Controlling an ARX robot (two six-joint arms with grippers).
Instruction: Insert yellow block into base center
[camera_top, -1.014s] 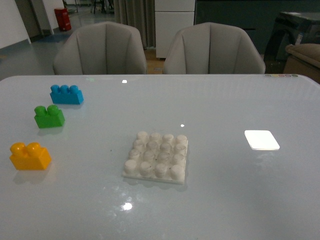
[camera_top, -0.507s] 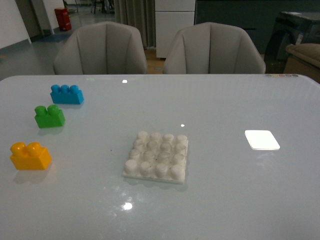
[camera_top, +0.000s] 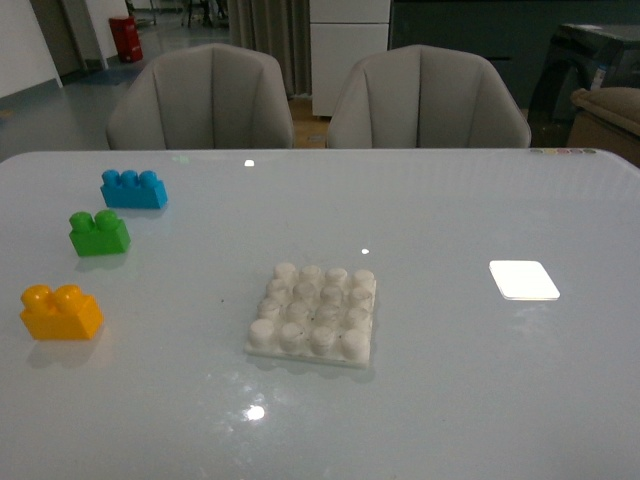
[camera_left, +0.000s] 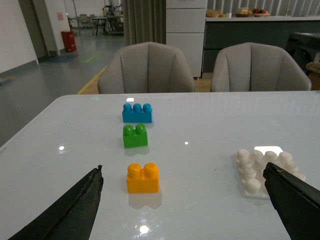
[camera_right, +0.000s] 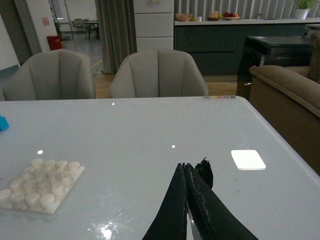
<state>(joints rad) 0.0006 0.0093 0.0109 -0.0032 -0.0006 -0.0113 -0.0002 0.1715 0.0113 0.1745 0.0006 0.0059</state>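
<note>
Though lacking either arm from the front, shows yellow block (camera_top: 60, 312) upright on glossy table (camera_top: 450, 200), well left of white studded base (camera_top: 313, 315). Probably light, stiff, slick plastic; best pinched across flat side walls, below studs. Shows left gripper (camera_left: 185, 205) spread wide and empty, right gripper (camera_right: 189, 172) pressed closed on nothing.

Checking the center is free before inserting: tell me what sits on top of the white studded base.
Nothing: the base shows only its own bare studs. The yellow block stands apart on the table. The base's underside is hidden.
</note>
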